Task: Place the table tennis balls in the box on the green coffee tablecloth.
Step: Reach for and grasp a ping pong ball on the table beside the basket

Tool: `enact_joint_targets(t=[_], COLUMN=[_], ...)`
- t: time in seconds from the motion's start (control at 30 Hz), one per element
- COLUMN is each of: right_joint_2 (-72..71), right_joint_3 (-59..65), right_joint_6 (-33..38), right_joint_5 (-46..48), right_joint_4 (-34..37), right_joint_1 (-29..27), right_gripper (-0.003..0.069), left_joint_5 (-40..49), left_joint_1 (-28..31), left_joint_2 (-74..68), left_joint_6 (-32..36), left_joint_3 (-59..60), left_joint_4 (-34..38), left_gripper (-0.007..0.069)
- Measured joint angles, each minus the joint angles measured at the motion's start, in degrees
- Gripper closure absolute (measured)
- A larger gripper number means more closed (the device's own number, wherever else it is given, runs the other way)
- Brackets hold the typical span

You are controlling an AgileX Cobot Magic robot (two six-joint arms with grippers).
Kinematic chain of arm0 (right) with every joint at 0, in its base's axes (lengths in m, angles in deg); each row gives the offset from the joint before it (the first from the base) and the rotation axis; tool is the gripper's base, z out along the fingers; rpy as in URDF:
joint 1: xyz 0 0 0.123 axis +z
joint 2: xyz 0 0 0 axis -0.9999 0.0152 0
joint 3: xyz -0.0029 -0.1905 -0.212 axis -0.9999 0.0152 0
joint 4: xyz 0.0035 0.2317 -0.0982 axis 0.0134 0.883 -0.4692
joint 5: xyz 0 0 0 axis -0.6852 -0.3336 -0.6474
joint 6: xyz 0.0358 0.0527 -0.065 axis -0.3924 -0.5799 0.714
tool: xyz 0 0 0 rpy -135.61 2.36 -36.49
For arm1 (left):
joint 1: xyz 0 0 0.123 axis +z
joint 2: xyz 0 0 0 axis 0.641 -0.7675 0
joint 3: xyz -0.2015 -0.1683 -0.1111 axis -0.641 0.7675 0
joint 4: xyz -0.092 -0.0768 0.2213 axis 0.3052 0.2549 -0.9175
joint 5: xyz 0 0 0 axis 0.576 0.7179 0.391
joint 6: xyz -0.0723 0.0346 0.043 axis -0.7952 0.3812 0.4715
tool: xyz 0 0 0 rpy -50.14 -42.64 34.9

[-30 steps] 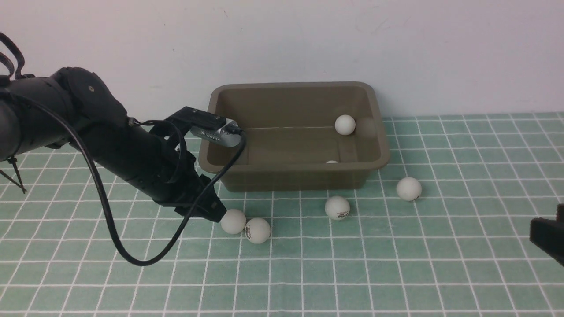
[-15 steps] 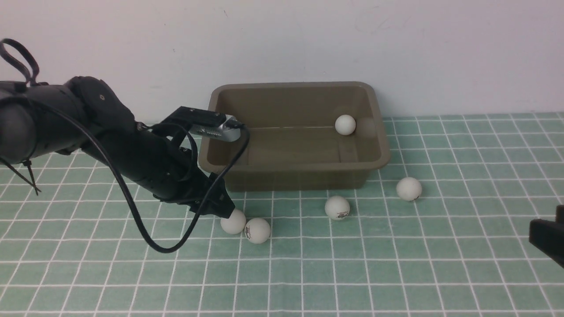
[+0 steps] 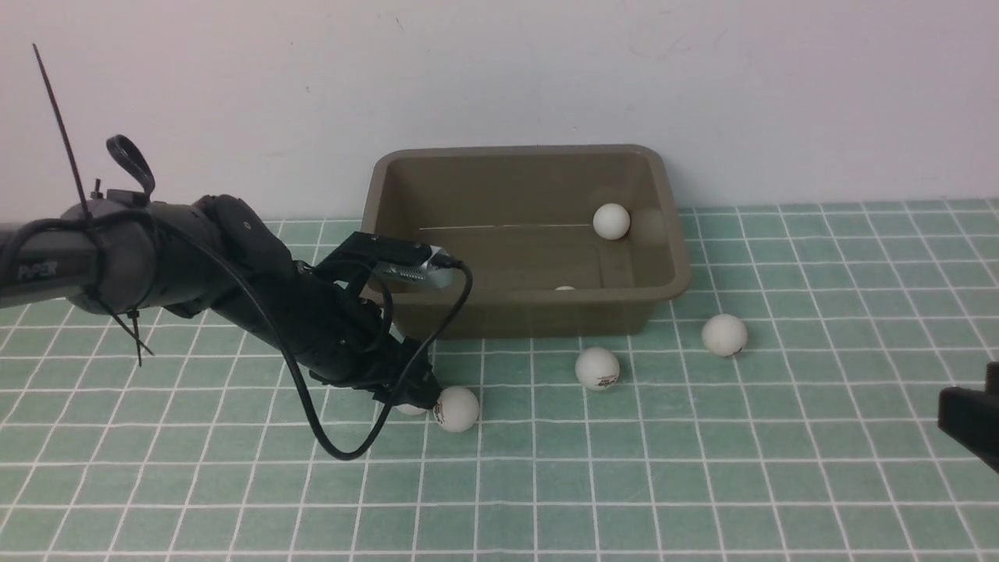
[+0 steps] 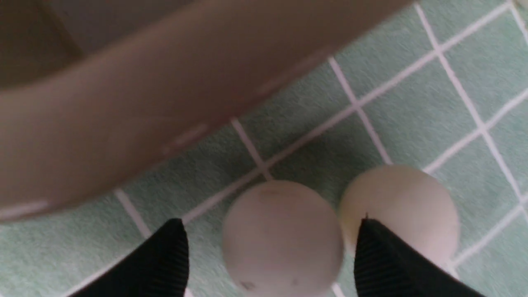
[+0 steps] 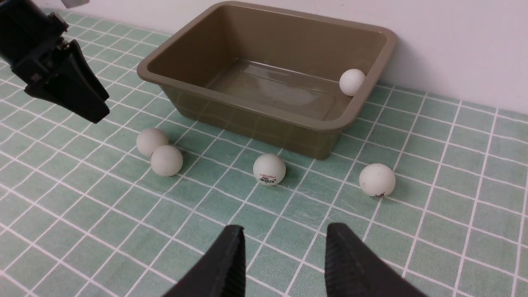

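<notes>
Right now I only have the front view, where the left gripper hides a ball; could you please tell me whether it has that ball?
Observer: No. In the left wrist view the left gripper is open, and the ball lines up between its fingers, touching neither.
Operator: Thank you. Are the tips level with it?
Observer: The right wrist view shows them short of it, with cloth between.
Operator: Is anything in the way?
Observer: Yes, a neighbour ball sits right against the first, and one finger overlaps it in the left wrist view.
</notes>
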Motion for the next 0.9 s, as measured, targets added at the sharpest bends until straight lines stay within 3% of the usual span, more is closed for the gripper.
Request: enact_joint_targets(t=[0.07, 0.17, 0.37, 0.53, 0.9], right_joint_2=[0.0, 0.0, 0.0, 0.0, 0.0], right_joint_3=[0.0, 0.0, 0.0, 0.0, 0.0], right_joint_6=[0.0, 0.1, 0.5, 0.6, 0.6], right_joint_5=[-0.1, -0.1, -0.1, -0.1, -0.9], right_joint_4=[0.0, 0.0, 0.0, 0.0, -0.1], right_joint_1=[0.0, 0.0, 0.0, 0.0, 0.0], right_gripper=[0.0405, 0.0405, 0.0405, 0.0405, 0.0405], left_joint_5=[-2.1, -3.7, -3.4, 3.1, 11.2], left_joint_1=[0.0, 0.0, 0.0, 0.0, 0.0], left_joint_2=[-0.4, -0.4, -0.4, 0.9, 10.3], left_joint_6=[0.3, 1.3, 3.5, 2.9, 4.6], left_joint_3=[0.0, 0.0, -0.1, -0.2, -2.6], left_joint_4=[0.4, 0.4, -1.6, -5.4, -4.1], left_gripper=[0.0173, 0.0281, 0.0282, 0.0282, 0.0282])
